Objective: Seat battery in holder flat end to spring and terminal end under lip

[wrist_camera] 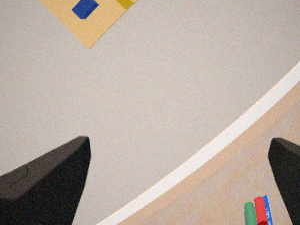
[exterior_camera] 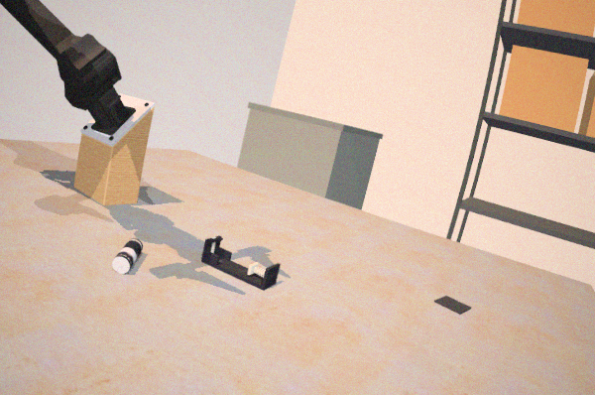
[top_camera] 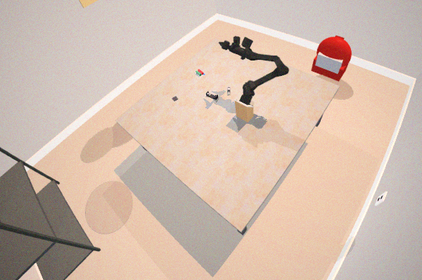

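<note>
Matt wood-look table, black plastic-looking holder

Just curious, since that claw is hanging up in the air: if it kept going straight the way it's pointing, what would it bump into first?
Probably nothing on the table: the open gripper points over the table edge toward the grey wall. Depth is uncertain.

Grey walls, peach floor, dark shelving with orange boxes, grey cabinet.

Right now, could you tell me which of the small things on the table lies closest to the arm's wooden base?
The black-and-white battery, lying on its side; the holder lies farther out.
</note>
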Motion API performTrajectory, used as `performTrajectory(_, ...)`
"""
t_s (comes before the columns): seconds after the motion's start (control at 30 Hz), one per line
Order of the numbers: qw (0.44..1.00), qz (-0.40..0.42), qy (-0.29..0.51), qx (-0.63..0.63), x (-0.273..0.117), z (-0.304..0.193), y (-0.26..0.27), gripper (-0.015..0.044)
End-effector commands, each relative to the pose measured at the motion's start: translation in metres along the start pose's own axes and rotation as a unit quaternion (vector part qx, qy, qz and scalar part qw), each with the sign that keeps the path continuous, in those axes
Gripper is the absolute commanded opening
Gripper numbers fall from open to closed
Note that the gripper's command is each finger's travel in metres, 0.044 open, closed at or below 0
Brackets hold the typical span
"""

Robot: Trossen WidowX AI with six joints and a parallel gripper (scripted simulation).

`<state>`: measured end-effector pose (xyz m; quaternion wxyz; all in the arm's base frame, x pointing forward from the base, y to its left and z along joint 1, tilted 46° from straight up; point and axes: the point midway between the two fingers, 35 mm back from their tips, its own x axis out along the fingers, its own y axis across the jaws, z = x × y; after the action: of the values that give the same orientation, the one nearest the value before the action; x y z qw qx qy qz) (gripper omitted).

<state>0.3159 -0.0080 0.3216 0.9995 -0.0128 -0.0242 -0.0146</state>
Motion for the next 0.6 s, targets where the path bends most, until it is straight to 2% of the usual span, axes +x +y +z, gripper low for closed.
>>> performTrajectory(0.0, 1.000, -0.004, 0.008, 0.004, 0.002, -0.004, -0.001, 0.0374)
performTrajectory(0.1, 0.989, -0.071, 0.117, 0.059, 0.017, -0.058, -0.020, 0.0295)
performTrajectory(0.2, 0.955, -0.161, 0.228, 0.103, 0.018, -0.119, -0.042, 0.0228)
performTrajectory(0.4, 0.830, -0.369, 0.402, 0.118, -0.023, -0.220, -0.085, 0.0228)
performTrajectory(0.57, 0.709, -0.520, 0.475, 0.050, -0.076, -0.261, -0.114, 0.0228)
